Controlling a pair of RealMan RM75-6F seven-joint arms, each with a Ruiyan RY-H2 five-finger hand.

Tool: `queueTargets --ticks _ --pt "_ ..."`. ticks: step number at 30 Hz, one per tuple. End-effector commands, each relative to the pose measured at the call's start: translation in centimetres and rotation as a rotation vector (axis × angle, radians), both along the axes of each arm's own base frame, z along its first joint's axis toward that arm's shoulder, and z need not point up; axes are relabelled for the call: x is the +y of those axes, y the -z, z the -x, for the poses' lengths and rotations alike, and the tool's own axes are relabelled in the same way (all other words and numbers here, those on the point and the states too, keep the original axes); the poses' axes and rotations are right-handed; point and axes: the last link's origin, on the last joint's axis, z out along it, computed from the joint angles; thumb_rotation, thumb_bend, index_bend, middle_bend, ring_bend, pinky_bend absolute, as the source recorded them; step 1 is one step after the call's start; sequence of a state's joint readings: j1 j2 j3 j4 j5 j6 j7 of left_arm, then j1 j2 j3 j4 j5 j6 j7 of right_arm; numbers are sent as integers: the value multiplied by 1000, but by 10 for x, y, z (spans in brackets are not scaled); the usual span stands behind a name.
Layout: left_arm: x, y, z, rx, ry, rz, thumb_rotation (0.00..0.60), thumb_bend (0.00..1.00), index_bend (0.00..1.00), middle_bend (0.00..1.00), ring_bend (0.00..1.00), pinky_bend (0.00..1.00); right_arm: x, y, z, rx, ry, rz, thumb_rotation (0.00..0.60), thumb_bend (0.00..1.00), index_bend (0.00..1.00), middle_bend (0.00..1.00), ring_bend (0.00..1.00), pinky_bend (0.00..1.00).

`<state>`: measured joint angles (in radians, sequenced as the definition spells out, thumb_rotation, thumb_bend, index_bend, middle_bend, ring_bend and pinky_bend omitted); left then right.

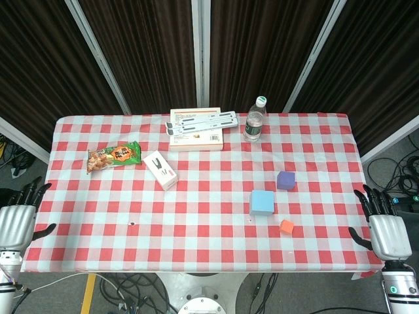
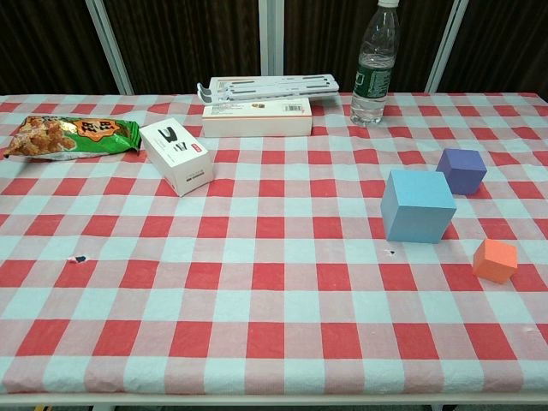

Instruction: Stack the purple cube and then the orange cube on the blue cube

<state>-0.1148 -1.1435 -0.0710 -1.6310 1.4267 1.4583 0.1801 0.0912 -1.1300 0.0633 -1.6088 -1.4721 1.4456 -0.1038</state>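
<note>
On the right half of the checked tablecloth stand three separate cubes. The light blue cube (image 1: 262,202) (image 2: 417,205) is the largest. Just behind it and to the right sits the purple cube (image 1: 285,180) (image 2: 461,170). The small orange cube (image 1: 287,227) (image 2: 495,260) lies in front of it and to the right. My left hand (image 1: 17,222) hangs off the table's left edge, fingers spread, holding nothing. At the right edge, my right hand (image 1: 385,231) is also spread and empty, well clear of the cubes. Neither hand shows in the chest view.
A water bottle (image 1: 255,119) (image 2: 374,64) stands at the back. Beside it lies a flat white box with a white stand on top (image 1: 196,129) (image 2: 257,116). A snack bag (image 1: 114,156) (image 2: 68,137) and a small white box (image 1: 161,169) (image 2: 175,156) lie left of centre.
</note>
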Motion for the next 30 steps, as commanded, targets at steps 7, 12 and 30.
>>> queueTargets --ticks 7,12,30 --pt "0 2 -2 -6 13 9 600 51 206 171 156 271 0 -1 -1 4 -9 1 600 170 98 30 0 0" --pt "2 3 -4 1 16 24 600 51 206 172 156 271 -3 -5 -5 0 -21 37 600 171 98 45 0 0" --pt "0 3 1 -12 15 24 600 51 206 171 156 271 -33 -16 -18 89 -86 76 600 181 99 206 305 404"
